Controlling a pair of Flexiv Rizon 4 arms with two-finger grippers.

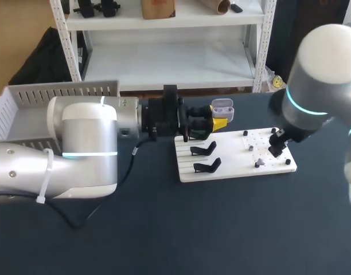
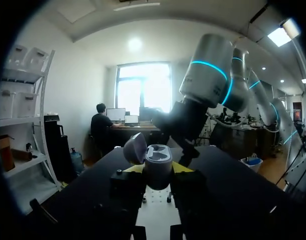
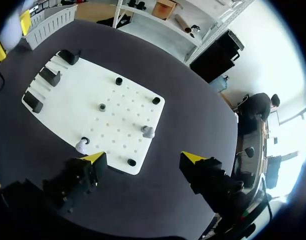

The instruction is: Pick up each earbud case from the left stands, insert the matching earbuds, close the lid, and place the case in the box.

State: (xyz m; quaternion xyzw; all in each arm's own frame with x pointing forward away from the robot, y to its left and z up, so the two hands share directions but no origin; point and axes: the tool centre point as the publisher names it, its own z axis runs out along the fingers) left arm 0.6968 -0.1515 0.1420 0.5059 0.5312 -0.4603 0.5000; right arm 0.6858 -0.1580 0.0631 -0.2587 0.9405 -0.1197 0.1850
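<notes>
Left arm point(image 1: 84, 146): you see it stretched across the table from the left, beside the box point(image 1: 15, 109).
Board point(image 1: 233, 163): white, mid-table, with black stands point(image 1: 204, 150) on its left part.
Right gripper point(image 3: 144, 158): fingers spread wide, holding nothing, above the board's edge.
Left gripper point(image 2: 159, 172): clamped on the earbud case point(image 1: 222, 107), lid up, over the board's far left corner.
Earbud point(image 3: 82, 145): perched on a peg of the board, with the second earbud point(image 3: 148, 132) near it.
</notes>
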